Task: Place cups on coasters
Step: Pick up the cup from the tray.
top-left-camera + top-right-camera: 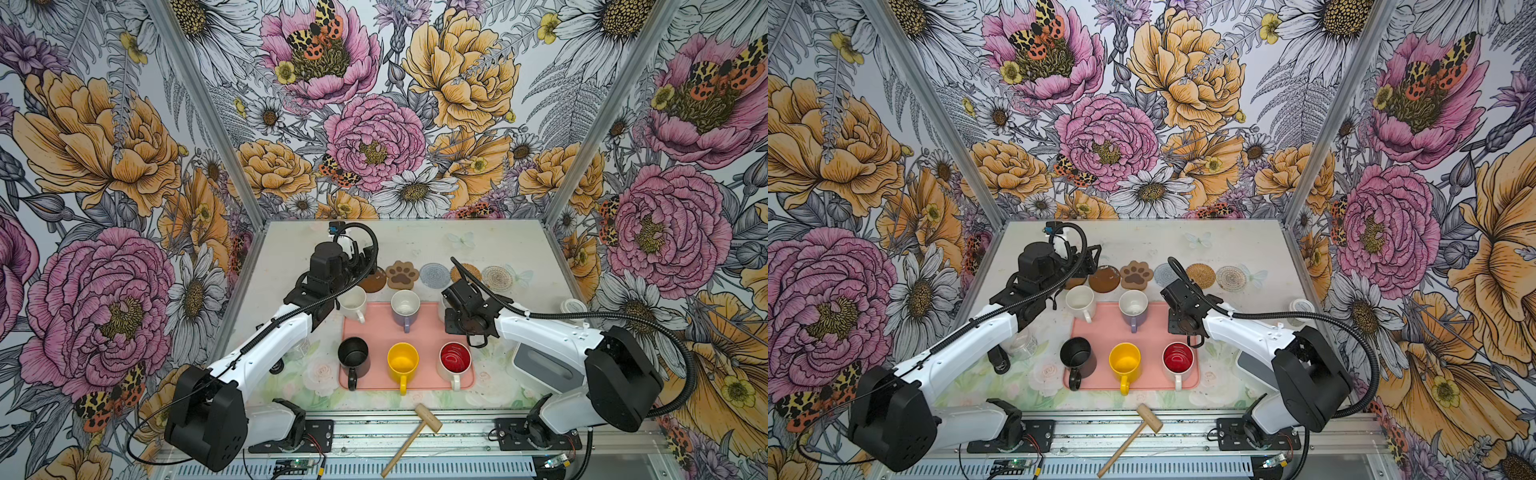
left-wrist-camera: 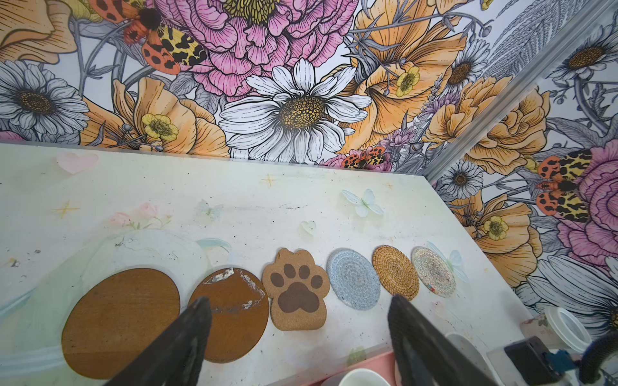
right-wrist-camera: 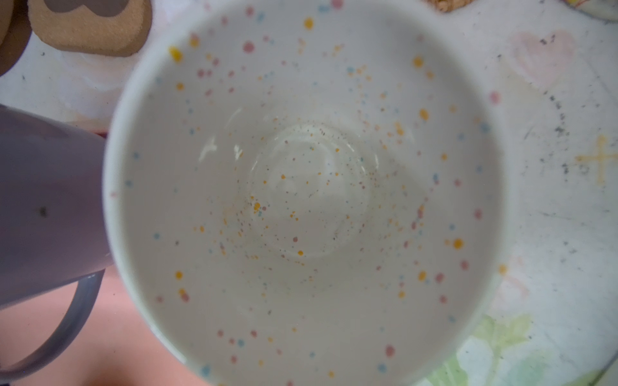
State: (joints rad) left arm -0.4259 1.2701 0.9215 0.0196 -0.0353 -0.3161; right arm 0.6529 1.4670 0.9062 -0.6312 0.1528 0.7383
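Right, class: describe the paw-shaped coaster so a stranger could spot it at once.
Find the pink tray. Beyond its far edge, the paw coaster lies in a row, between a brown disc and a grey-blue woven round. It alone is not round: tan with dark brown pads.

Robot lab booth: floral-print walls (image 1: 374, 124), aluminium frame posts (image 1: 210, 116), arms (image 1: 266, 353) bolted to rail (image 1: 415, 428).
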